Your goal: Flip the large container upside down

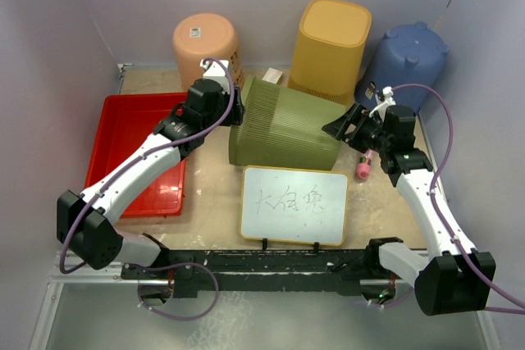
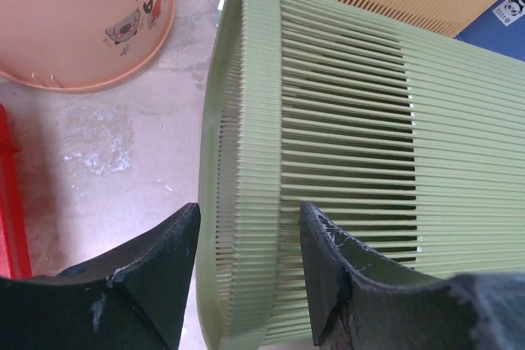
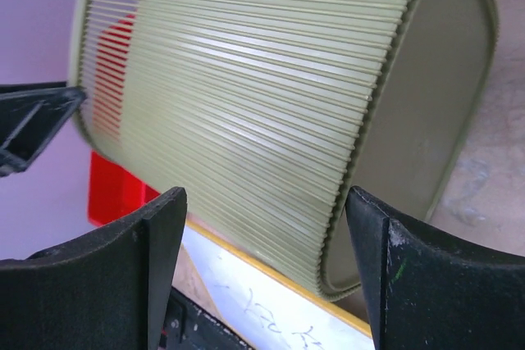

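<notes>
The right tool (image 3: 267,202) gapes wide, holding nothing, at the closed base of the large olive-green ribbed plastic container (image 1: 287,125), which lies on its side on the counter (image 1: 212,202). The left tool (image 2: 250,219) straddles its open rim; whether it pinches cannot be told. Seemingly halfway: tipping onto the rim remains. Both arms reach forward, elbows bent.

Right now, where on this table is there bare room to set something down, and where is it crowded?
Free: the red tray floor; the table strip between tray and whiteboard. Crowded: the back, with peach bucket, yellow bin, blue bin, and the green bin mid-table.
</notes>
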Robot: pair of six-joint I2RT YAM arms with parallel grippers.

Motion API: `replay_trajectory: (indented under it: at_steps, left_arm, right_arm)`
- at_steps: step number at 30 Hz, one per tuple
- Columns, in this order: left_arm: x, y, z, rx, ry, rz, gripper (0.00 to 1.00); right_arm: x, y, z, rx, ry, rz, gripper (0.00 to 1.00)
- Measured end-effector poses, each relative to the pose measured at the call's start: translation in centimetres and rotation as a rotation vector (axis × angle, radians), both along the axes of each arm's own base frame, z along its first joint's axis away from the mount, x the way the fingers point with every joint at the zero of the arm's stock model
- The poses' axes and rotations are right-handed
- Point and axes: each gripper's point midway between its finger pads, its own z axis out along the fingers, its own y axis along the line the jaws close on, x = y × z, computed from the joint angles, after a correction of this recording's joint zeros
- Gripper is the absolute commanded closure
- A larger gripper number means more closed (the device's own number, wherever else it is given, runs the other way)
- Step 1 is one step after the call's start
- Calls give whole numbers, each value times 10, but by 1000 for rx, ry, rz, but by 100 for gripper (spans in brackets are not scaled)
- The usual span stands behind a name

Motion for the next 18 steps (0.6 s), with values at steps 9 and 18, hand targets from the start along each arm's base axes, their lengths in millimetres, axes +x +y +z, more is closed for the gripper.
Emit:
replay_trajectory:
  at_steps: [9,18]
  left_arm:
    - [8,0,-2,-12,-28,20,52]
    - [10,-6,-7,-32,-29,13,52]
  right_arm:
    - [-6,17,60,92,-149,93,20]
    - [-9,27,115,145,-309,151,13]
